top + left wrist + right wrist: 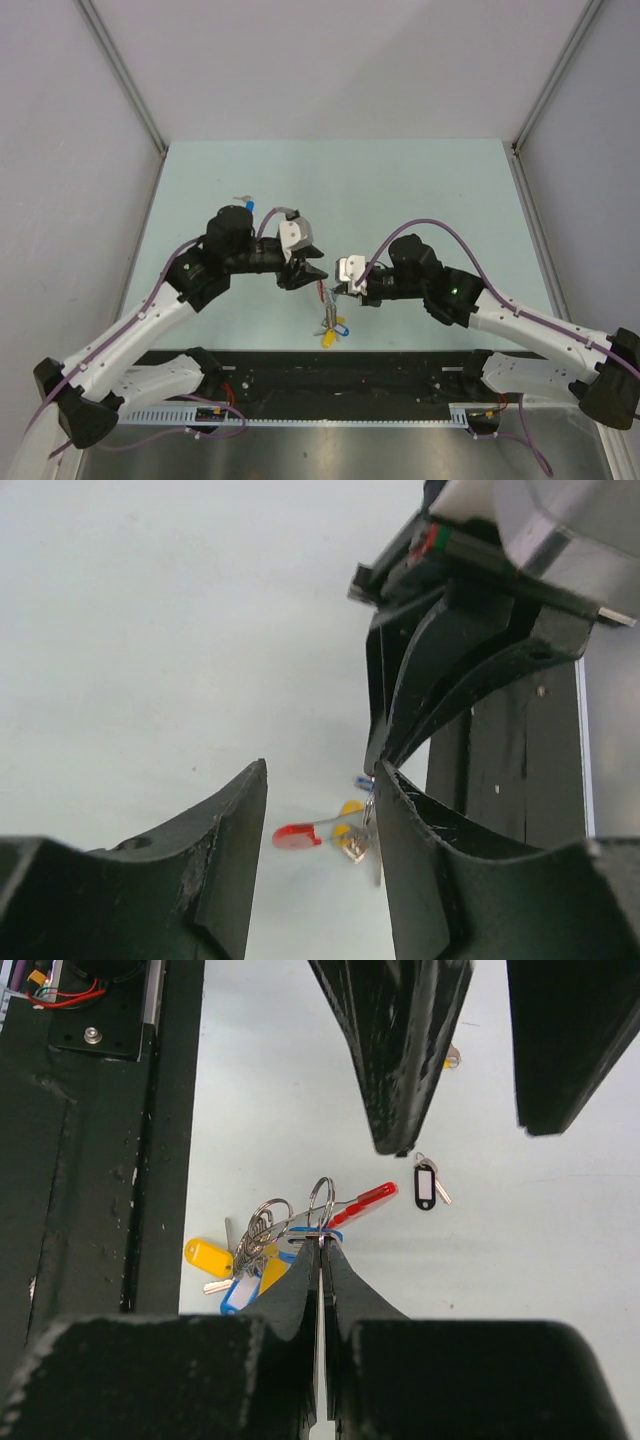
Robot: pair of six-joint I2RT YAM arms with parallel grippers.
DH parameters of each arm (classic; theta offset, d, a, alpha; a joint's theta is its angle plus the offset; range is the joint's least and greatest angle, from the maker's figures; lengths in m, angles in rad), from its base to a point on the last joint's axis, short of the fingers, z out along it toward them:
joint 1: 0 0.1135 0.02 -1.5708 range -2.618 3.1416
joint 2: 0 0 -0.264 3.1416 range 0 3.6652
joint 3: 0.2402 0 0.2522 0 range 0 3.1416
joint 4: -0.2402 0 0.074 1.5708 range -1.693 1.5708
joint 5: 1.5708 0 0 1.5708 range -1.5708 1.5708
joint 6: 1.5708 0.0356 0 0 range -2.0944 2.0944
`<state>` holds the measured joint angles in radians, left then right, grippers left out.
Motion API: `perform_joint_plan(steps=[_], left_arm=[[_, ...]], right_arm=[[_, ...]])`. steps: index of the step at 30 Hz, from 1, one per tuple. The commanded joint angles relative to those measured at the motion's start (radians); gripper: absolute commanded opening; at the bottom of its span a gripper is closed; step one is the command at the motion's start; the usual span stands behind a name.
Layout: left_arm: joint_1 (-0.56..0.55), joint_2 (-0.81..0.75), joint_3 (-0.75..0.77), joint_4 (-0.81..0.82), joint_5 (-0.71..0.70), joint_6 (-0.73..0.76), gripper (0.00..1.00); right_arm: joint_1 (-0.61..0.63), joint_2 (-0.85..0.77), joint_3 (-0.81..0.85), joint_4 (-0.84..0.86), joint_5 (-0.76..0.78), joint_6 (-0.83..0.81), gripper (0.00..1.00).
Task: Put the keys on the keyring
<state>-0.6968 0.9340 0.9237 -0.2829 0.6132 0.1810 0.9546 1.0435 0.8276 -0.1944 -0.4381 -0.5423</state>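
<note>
The right gripper's (322,1245) jaws are clamped on the silver wire of the keyring (321,1198), with blue- and yellow-tagged keys (215,1258) hanging from it in a bunch (560,1240). The left gripper's (320,770) jaws are set apart, just beside. The black-rimmed tag's (425,1182) label cannot be read.

Left hand (308,272) beside right hand (330,291); keyring (320,293), keys (331,330) clustered just nearside.

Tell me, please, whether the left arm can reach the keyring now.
Probably yes: the left gripper is open close beside the keyring, and only the right gripper, shut on it, crowds the approach.
</note>
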Motion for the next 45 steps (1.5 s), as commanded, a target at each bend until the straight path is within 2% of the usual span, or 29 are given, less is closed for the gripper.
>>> perform_joint_plan(steps=[1, 7, 16, 22, 30, 35, 36, 38, 39, 40, 45], left_arm=[[0.005, 0.1, 0.135, -0.396, 0.12, 0.296, 0.52], [-0.016, 0.144, 0.145, -0.391, 0.197, 0.339, 0.5], [-0.059, 0.226, 0.176, -0.406, 0.177, 0.354, 0.49], [-0.066, 0.241, 0.168, -0.395, 0.184, 0.344, 0.38], [-0.076, 0.256, 0.162, -0.397, 0.186, 0.342, 0.36], [-0.081, 0.262, 0.153, -0.401, 0.188, 0.341, 0.31], [-0.082, 0.261, 0.152, -0.4, 0.188, 0.338, 0.3], [-0.082, 0.261, 0.149, -0.395, 0.189, 0.33, 0.19], [-0.082, 0.259, 0.147, -0.395, 0.186, 0.33, 0.13], [-0.082, 0.255, 0.145, -0.391, 0.18, 0.322, 0.01], [-0.081, 0.181, 0.103, -0.282, 0.135, 0.244, 0.0]], right_arm=[[0.009, -0.013, 0.057, -0.011, -0.011, -0.024, 0.0], [0.018, -0.01, 0.059, -0.023, -0.008, -0.025, 0.0], [0.032, -0.011, 0.065, -0.03, 0.001, -0.028, 0.0], [0.038, -0.007, 0.07, -0.039, 0.004, -0.03, 0.0], [0.042, -0.007, 0.071, -0.037, 0.012, -0.03, 0.0], [0.046, -0.011, 0.071, -0.039, 0.015, -0.03, 0.0], [0.046, -0.013, 0.073, -0.039, 0.016, -0.03, 0.0], [0.046, -0.016, 0.071, -0.04, 0.019, -0.027, 0.0], [0.046, -0.016, 0.073, -0.04, 0.022, -0.028, 0.0], [0.046, -0.019, 0.073, -0.043, 0.025, -0.027, 0.0], [0.046, -0.034, 0.071, -0.065, 0.059, -0.021, 0.0]])
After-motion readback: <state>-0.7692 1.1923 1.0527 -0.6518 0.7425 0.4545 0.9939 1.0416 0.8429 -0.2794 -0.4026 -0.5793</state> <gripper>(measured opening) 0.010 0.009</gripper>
